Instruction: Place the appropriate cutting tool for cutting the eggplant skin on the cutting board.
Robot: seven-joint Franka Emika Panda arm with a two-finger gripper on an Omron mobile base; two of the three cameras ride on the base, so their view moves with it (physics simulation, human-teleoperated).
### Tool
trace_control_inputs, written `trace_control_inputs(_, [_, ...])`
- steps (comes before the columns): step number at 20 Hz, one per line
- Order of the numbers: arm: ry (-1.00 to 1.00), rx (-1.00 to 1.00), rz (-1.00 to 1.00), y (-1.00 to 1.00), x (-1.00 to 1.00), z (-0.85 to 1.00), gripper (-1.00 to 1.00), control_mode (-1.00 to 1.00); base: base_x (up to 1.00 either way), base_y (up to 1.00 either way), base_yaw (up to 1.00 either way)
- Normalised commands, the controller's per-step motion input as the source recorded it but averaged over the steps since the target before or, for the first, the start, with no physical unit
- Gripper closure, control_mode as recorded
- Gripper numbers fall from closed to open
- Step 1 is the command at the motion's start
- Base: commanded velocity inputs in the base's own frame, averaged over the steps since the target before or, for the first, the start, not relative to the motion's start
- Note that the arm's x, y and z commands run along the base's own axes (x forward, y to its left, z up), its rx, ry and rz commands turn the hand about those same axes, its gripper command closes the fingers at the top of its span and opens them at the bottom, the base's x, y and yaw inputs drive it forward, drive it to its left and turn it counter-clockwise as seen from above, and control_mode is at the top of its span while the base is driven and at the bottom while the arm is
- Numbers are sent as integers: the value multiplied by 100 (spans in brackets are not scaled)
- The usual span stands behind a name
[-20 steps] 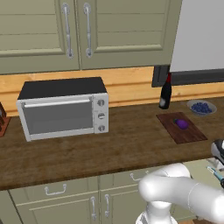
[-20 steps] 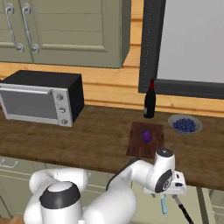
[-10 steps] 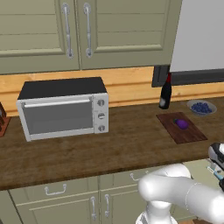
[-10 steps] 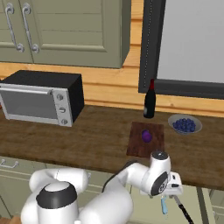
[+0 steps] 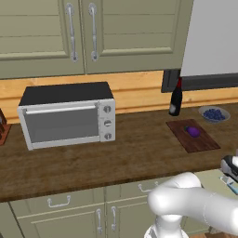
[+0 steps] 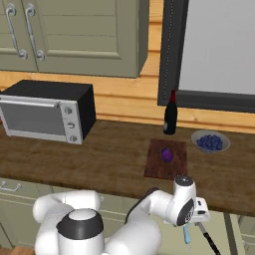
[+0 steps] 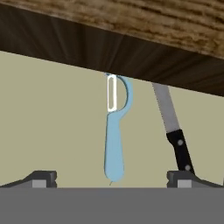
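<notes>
Hand (image 7: 111, 177) wide open, empty, over peeler (image 7: 114, 131); knife (image 7: 173, 127) at 3 o'clock. Light, stiff, slippery — pinch mid-handle.

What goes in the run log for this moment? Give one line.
phase: reaching | pincer: open, astride peeler | knife: beside peeler | eggplant: on cutting board | peeler: not yet grasped

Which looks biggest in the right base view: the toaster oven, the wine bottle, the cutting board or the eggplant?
1. Toaster oven, clearly the largest.
2. Cutting board, a wide flat patch.
3. Wine bottle, tall but slim; it stands just behind the board, so nearness hardly skews this.
4. Eggplant, smallest, lying on the board.
</notes>
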Motion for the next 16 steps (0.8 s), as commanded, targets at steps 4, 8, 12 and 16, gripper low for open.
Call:
trace_control_inputs(4, [0,0,2,-1,0,-5,-100,-100,0,0,0])
trace_control_inputs(8, [0,0,0,0,0,-13,-100,-100,0,0,0])
trace_control_inputs(12, [0,0,0,0,0,-15,-100,-100,0,0,0])
trace_control_inputs(16, [0,0,0,0,0,-14,-100,-100,0,0,0])
